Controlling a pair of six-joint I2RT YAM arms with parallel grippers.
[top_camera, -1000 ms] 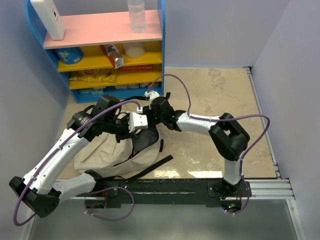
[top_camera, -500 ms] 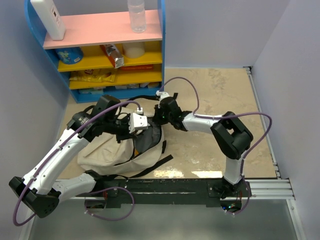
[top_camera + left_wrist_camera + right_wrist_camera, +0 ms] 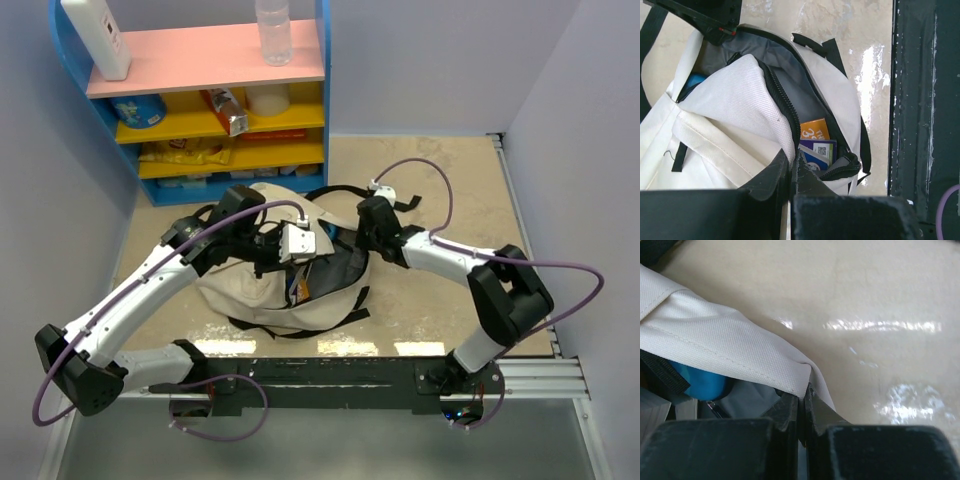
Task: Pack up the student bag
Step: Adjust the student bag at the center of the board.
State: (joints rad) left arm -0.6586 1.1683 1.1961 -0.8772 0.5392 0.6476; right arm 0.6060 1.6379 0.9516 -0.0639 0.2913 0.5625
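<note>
The student bag (image 3: 245, 275) is a cream canvas backpack with black straps, lying open on the floor between the arms. My left gripper (image 3: 300, 248) is shut on the bag's opening edge (image 3: 785, 145); inside the grey lining show an orange book (image 3: 813, 129) and a blue and purple one (image 3: 817, 152). My right gripper (image 3: 362, 232) is shut on the opposite cream edge (image 3: 805, 385), with a blue object (image 3: 697, 380) inside below it. The two grippers hold the opening spread apart.
A blue shelf unit (image 3: 200, 100) with pink and yellow boards stands at the back left, holding a bottle (image 3: 272, 30), a white container (image 3: 97, 35) and snack packs. Black straps (image 3: 330, 320) trail on the floor. A black rail (image 3: 330, 372) runs along the near edge.
Both grippers moved right, dragging the bag with them. The right gripper pulled its edge away to the right, so the opening is wider and books show inside.
</note>
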